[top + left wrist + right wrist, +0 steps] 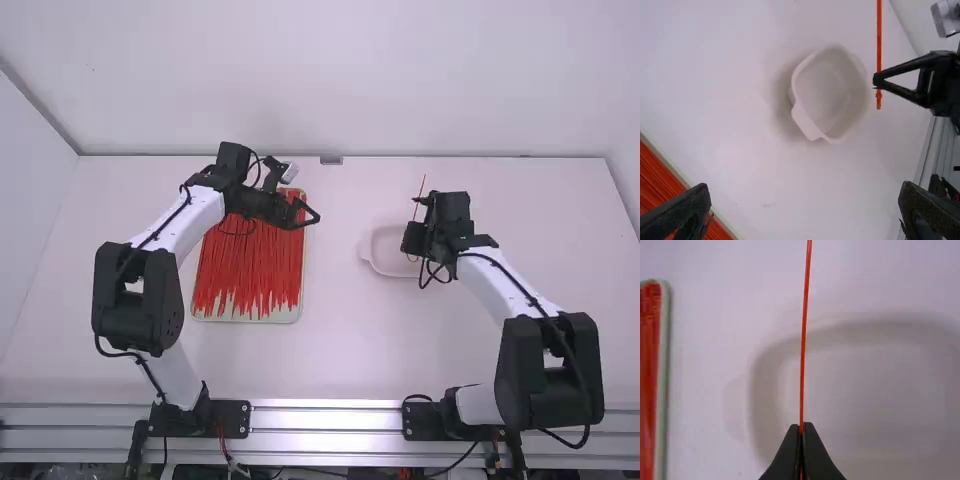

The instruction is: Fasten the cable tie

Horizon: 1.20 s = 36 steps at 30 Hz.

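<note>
My right gripper (414,226) (801,432) is shut on a thin red cable tie (420,190) (805,330), pinching it near one end so the strap stands straight out over the white bowl (385,250) (855,390). The left wrist view catches that same tie (878,50) clamped at the tip of the right gripper (876,82), beside the bowl (827,95). My left gripper (306,214) (804,200) is open wide with nothing in it, at the tray's far right corner above the pile of red cable ties (250,265) (655,185).
The ties lie on a pale tray (300,300) (665,365) left of centre. The bowl sits right of centre with bare white table between them. The small white-grey object (290,171) is the camera on my left gripper.
</note>
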{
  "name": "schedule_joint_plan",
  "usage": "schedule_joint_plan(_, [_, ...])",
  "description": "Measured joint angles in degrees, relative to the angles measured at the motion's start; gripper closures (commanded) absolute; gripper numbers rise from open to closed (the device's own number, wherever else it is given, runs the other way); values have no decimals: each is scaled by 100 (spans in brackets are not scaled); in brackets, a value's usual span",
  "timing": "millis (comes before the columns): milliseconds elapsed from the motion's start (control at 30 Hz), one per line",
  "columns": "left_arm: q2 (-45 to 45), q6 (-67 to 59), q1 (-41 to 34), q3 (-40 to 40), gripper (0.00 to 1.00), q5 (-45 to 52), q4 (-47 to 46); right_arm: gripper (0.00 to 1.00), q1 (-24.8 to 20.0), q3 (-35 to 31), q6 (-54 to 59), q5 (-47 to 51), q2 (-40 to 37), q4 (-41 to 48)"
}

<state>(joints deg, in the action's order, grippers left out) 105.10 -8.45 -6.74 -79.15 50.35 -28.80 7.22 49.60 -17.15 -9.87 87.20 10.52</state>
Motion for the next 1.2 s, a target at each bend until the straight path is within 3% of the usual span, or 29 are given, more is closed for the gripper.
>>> schedule_joint_plan(433, [0,2,0,2,1,15,-15,100,-50,-568,-273,632,0,-852])
schedule_joint_plan(1167, [0,0,-24,0,1,39,-48,100,103,-614,-345,629,570,-1469])
schedule_joint_plan(1200, [0,2,-22,0,1,42,-46,93,103,-612,-345,616,570,-1484])
